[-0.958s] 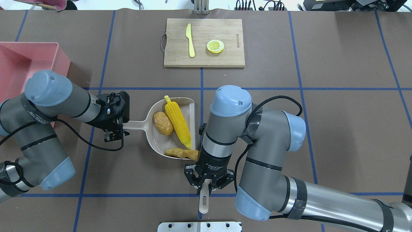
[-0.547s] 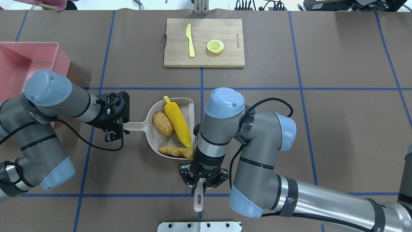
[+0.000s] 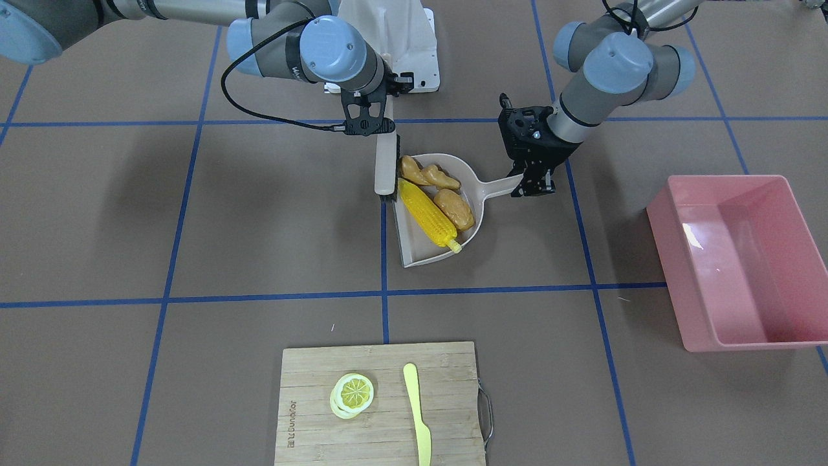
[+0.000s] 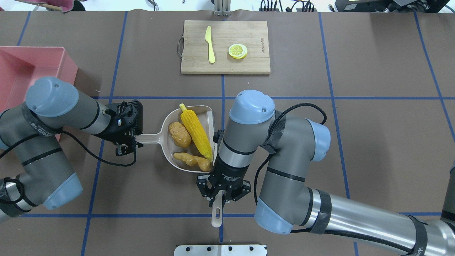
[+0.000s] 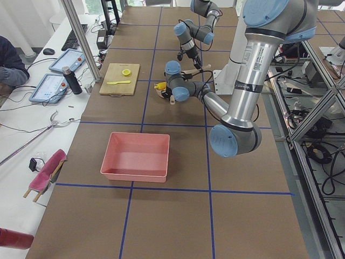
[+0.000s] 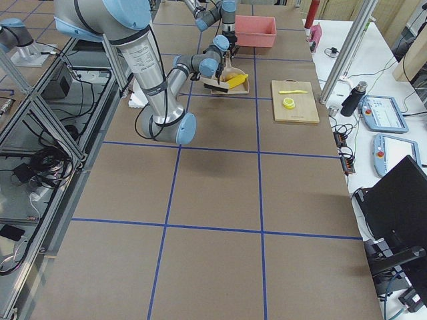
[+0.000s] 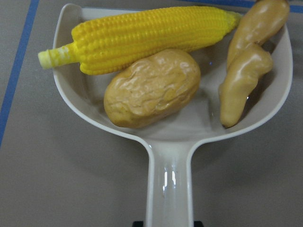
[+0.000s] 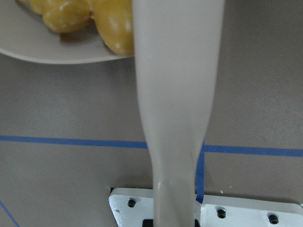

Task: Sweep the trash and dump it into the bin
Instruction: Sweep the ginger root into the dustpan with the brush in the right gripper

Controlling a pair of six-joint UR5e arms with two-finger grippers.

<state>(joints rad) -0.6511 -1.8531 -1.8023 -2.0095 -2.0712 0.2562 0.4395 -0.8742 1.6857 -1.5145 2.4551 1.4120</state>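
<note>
Corn cob [image 4: 196,134], potato [image 4: 179,134] and ginger root [image 4: 192,160] are lying inside the dustpan [image 4: 170,120]. My left gripper [image 4: 128,142] is clamping its handle and my right gripper [image 4: 221,199] is clamping the brush [image 3: 385,162]. I'm worrying the ginger root slips off the open lip if I tip it heading for the bin [image 3: 744,272].

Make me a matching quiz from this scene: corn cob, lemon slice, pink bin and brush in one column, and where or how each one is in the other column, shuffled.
Column one:
1. corn cob
2. lemon slice
3. pink bin
4. brush

Column two:
A. lying on the cutting board
B. empty
C. lying in the dustpan
D. held in the right gripper

Pairs: 1-C, 2-A, 3-B, 4-D
</note>
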